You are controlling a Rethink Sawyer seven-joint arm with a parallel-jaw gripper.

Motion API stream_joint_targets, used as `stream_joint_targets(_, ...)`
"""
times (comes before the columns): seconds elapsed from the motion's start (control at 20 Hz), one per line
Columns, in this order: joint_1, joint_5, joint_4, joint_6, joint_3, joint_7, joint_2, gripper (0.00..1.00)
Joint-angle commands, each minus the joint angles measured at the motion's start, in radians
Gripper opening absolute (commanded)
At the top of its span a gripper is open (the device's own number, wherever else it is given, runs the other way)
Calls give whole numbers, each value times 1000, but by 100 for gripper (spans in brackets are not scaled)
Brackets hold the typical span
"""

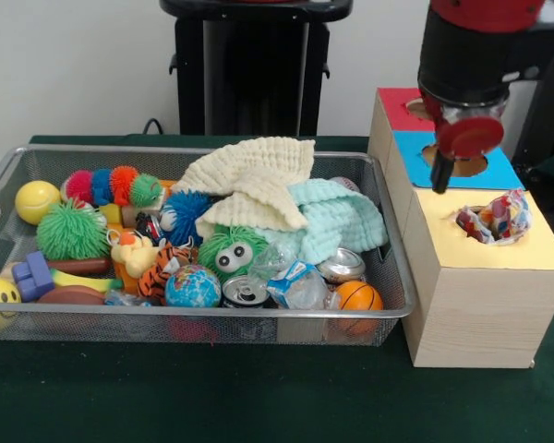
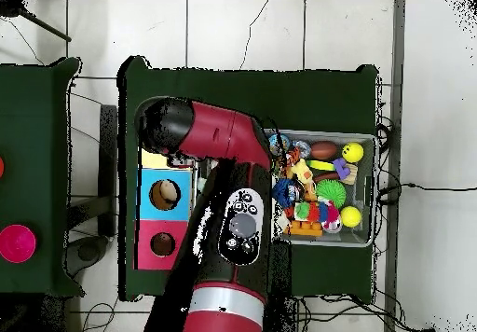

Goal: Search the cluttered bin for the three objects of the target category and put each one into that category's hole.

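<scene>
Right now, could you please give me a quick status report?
Gripper above the boxes, grip state unclear. Polka-dot cloth stuffed in the yellow box's hole. Cream waffle cloth on the bin's clutter, unobstructed.

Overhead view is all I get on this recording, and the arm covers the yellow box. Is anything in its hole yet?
Observer: Yes. In the front view a polka-dot cloth sits bunched in the hole of the yellow top, partly sticking out.
Operator: Is any target cloth in the bin?
Observer: The cream waffle cloth lies on top of the clutter in the bin, partly over a mint cloth.
Operator: And where is the gripper?
Observer: The gripper hangs above the boxes. In the front view it lines up with the blue top, not the yellow one.
</scene>
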Motion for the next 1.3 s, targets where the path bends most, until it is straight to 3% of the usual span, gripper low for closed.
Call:
stream_joint_targets(0.05, -19, -48, -77, 216, -6, 49, -56, 0)
stream_joint_targets(0.25, 9, -16, -113, 132, 12, 142, 25, 0)
stream_joint_targets(0.4, 6, 11, -126, 73, 35, 155, 72, 0)
stream_joint_targets(0.8, 72, 56, -232, 49, 8, 323, 195, 0)
stream_joint_targets(1.3, 134, 119, -240, -9, -41, 366, 264, 0)
